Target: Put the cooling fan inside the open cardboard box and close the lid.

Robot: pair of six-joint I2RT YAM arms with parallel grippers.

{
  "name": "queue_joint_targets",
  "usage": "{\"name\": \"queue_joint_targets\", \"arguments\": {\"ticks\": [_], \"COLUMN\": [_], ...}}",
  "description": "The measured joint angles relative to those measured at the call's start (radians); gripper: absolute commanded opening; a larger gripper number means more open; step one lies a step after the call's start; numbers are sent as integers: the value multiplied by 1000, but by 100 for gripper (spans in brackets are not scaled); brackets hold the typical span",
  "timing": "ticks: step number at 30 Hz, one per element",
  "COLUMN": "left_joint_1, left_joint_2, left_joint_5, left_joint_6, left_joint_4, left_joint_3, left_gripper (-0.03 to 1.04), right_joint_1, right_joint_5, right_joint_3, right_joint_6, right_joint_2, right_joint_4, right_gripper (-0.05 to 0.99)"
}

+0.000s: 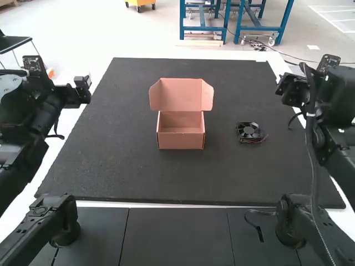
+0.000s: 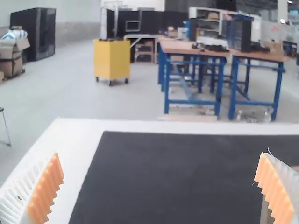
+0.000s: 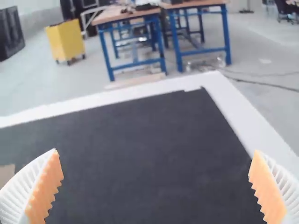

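Observation:
An open cardboard box (image 1: 181,131) stands in the middle of the black mat (image 1: 122,144), its lid (image 1: 181,95) upright behind it with side flaps spread. The small black cooling fan (image 1: 250,132) lies flat on the mat just right of the box, its wires trailing beside it. The left arm (image 1: 39,105) is held back at the mat's left edge and the right arm (image 1: 316,94) at its right edge, both well away from box and fan. My left gripper (image 2: 159,205) is open, orange pads (image 2: 44,193) wide apart over bare mat. My right gripper (image 3: 154,196) is open too.
The mat sits on a white table (image 1: 100,55) with a narrow white margin around it. Dark panels (image 1: 177,238) and both arm bases (image 1: 58,221) lie along the front edge. Bare mat surrounds the box on all sides.

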Motion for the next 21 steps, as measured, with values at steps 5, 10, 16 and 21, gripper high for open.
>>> {"name": "queue_joint_targets", "arguments": {"ticks": [5, 10, 16, 21], "left_joint_1": [0, -1, 0, -8], "left_joint_2": [163, 335, 529, 573], "left_joint_5": [-49, -37, 134, 224], "left_joint_6": [-19, -18, -19, -19], "left_joint_4": [-88, -192, -340, -361], "left_joint_3": [157, 289, 393, 397], "left_gripper": [97, 97, 97, 97], "right_joint_1": [0, 0, 0, 0], "right_joint_5": [2, -6, -8, -7], "right_joint_3": [172, 300, 394, 486], "right_joint_6": [1, -6, -9, -13], "right_joint_2": [164, 272, 441, 616], "right_joint_4": [-160, -258, -425, -572], "right_gripper": [91, 91, 91, 91]}}
